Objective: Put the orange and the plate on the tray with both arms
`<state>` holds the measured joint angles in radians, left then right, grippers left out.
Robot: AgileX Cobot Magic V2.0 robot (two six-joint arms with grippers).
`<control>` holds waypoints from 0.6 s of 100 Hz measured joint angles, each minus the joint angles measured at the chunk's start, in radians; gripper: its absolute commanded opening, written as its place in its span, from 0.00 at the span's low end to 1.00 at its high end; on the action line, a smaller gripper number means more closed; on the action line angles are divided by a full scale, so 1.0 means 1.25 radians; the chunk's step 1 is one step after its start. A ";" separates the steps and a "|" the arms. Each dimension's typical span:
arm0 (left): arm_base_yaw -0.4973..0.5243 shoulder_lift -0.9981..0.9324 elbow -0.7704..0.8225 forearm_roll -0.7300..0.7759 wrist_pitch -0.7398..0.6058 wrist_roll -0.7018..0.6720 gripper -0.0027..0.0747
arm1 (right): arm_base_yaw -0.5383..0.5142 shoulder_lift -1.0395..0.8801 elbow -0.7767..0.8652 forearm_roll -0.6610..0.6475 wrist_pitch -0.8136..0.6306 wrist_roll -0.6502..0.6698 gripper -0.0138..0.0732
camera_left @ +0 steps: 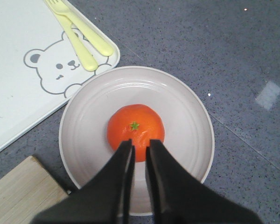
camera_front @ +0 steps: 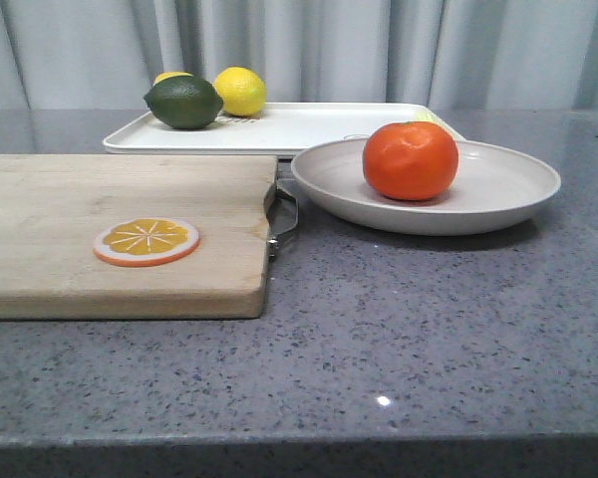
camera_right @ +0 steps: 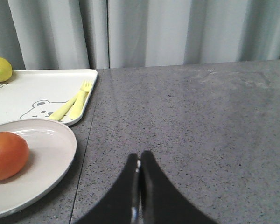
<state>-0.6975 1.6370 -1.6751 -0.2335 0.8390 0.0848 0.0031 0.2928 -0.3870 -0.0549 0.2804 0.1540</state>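
The orange [camera_front: 410,160] sits in the middle of the beige plate [camera_front: 498,189] on the grey counter. The plate stands just in front of the white tray [camera_front: 309,124], touching or overlapping its near right corner. In the left wrist view my left gripper [camera_left: 141,142] hangs above the orange [camera_left: 135,122] and plate [camera_left: 186,116], jaws a narrow gap apart and empty. The tray [camera_left: 18,93] lies beside the plate. My right gripper [camera_right: 140,154] is shut and empty over bare counter, to the right of the plate [camera_right: 51,144] and orange [camera_right: 7,154]. Neither gripper shows in the front view.
A wooden cutting board [camera_front: 110,199] with an orange slice disc [camera_front: 147,241] lies left of the plate. A lime [camera_front: 183,102] and lemon [camera_front: 240,91] sit on the tray's far left. A yellow fork and knife [camera_left: 79,42] lie on the tray near the plate. A curtain hangs behind.
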 measured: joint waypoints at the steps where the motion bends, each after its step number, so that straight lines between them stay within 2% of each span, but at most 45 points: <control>1: 0.000 -0.010 0.006 0.002 -0.003 0.000 0.09 | 0.000 0.000 0.000 0.000 0.000 0.000 0.08; 15: 0.012 -0.114 0.125 0.024 -0.055 0.001 0.09 | 0.000 0.000 0.000 0.000 0.000 0.000 0.08; 41: 0.114 -0.326 0.375 0.022 -0.126 0.001 0.09 | 0.000 0.000 0.000 0.000 0.011 0.000 0.08; 60: 0.141 -0.509 0.543 0.021 -0.179 0.001 0.09 | 0.000 0.000 0.000 0.000 0.033 0.000 0.08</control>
<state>-0.5213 1.0002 -0.9959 -0.2074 0.6154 0.0864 0.0031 0.2928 -0.3870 -0.0549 0.3222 0.1540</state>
